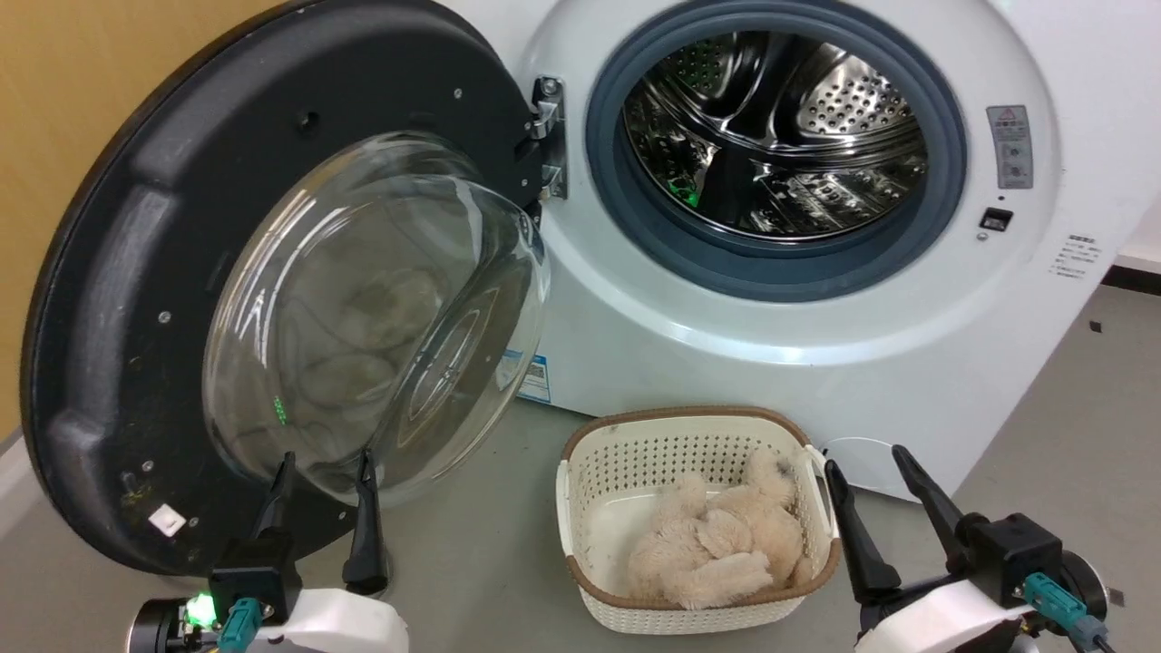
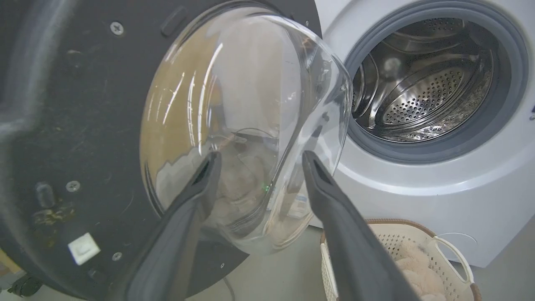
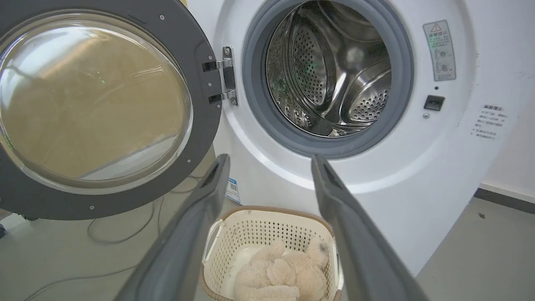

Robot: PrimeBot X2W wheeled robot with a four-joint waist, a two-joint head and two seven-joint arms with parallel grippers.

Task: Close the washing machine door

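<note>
The washing machine door (image 1: 363,308) stands wide open at the left, its black rim and bulging clear glass bowl facing me, hung on a metal hinge (image 1: 547,136). My left gripper (image 1: 326,458) is open just below the glass bowl, and I cannot tell if its tips touch it. In the left wrist view the left gripper (image 2: 261,154) points at the door (image 2: 242,104), with the glass between the fingertips. My right gripper (image 1: 863,458) is open at the lower right, holding nothing, beside the basket. In the right wrist view the right gripper (image 3: 271,158) frames the basket and the plush toy.
The grey-ringed steel drum opening (image 1: 775,136) is in the white machine front (image 1: 726,345). A cream perforated basket (image 1: 580,472) holding a beige plush toy (image 1: 726,544) stands on the grey floor in front of the machine, between my grippers. A yellow wall (image 1: 63,109) is behind the door.
</note>
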